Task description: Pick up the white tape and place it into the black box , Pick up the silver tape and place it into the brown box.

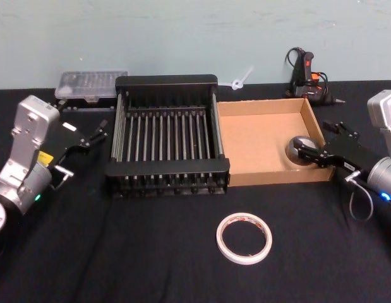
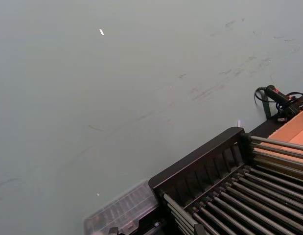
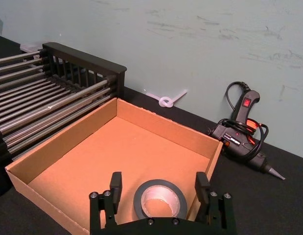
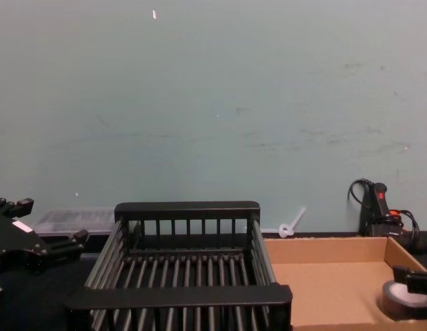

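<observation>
Silver tape (image 3: 159,200) lying flat in near right corner of brown box (image 3: 123,155), between open jaws of right gripper (image 3: 161,197). White tape (image 1: 244,237) on surface, near side. Black box (image 1: 167,136) left of brown. Left gripper (image 1: 88,136) open, far left.

Silver arms, black tools (image 1: 88,137)

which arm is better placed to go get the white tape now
Right, probably. The left gripper hangs open and empty beside the black slatted plastic crate, while the right gripper straddles the small grey-silver tape roll in the shallow brown cardboard tray. The flat white tape roll lies nearer the right gripper.
</observation>
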Controlling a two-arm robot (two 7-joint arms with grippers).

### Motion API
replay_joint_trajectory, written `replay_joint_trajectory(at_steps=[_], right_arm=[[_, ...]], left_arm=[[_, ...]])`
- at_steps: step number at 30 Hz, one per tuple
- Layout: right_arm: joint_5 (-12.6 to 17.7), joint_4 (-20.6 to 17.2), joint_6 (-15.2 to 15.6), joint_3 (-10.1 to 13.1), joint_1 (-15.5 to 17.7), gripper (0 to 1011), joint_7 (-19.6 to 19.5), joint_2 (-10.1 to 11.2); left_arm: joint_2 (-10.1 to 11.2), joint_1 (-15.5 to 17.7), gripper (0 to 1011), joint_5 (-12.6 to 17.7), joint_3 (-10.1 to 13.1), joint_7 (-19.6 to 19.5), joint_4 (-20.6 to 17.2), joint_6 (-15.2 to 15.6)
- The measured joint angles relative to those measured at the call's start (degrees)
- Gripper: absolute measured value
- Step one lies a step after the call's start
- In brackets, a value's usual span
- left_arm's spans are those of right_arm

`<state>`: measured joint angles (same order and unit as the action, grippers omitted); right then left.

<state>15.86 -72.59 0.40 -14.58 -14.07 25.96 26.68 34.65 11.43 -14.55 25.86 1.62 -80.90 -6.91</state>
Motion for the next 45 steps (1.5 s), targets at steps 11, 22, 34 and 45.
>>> replay_joint_trajectory(at_steps=[11,22,34,45], right_arm=[[0.0,0.0,0.0,0.0,0.0,1002,0.0,0.0],[0.0,0.0,0.0,0.0,0.0,1002,0.0,0.0],[1.8,-4.3,2.4,1.0,2.2,1002,-0.3,1.0],[4.7,-11.3,6.0,1.7,6.4,1002,0.2,3.4]], left_arm=[[0.0,0.0,1001,0.0,0.0,0.0,0.0,0.0],[0.0,0.0,1001,0.0,0.0,0.0,0.0,0.0],[0.0,0.0,1001,0.0,0.0,0.0,0.0,0.0],[0.0,0.0,1001,0.0,0.0,0.0,0.0,0.0]])
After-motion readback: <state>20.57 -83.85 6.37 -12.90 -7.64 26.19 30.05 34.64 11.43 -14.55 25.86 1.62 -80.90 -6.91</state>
